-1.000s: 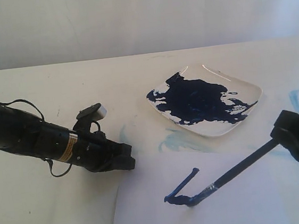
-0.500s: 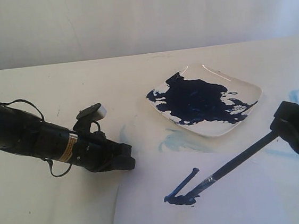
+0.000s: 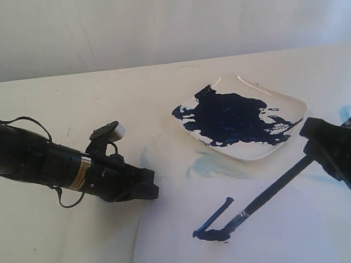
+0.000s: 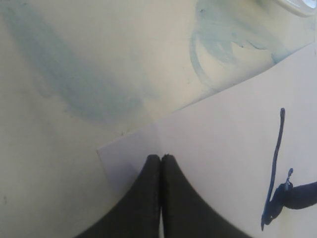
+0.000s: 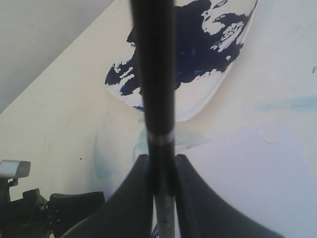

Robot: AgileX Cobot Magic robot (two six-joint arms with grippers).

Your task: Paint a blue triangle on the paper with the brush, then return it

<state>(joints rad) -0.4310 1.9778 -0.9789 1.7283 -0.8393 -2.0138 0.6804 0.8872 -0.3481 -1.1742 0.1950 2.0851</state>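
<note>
The paper [image 3: 287, 239] lies at the front right, and its corner shows in the left wrist view [image 4: 223, 148]. My left gripper [image 3: 150, 190] [image 4: 161, 157] is shut, its tips resting on that corner. My right gripper [image 3: 328, 153] [image 5: 161, 163] is shut on the brush [image 3: 276, 189] [image 5: 156, 74], whose dark-blue tip [image 4: 297, 196] touches the sheet. Of the blue triangle, one thin slanted side [image 3: 217, 214] [image 4: 276, 163] and a short thick patch of base [image 3: 210, 234] show.
A white plate [image 3: 288, 99] [image 5: 198, 94] covered by a large dark-blue paint blotch stands behind the paper. Pale blue smeared stains [image 3: 207, 166] [image 4: 74, 84] mark the cream table between plate and sheet. The left arm's black body [image 3: 40, 161] lies across the left side.
My right gripper has moved left and up in the exterior view, carrying the brush handle with it. The tip has slid a little left along the thick base mark. The left arm has stayed still.
</note>
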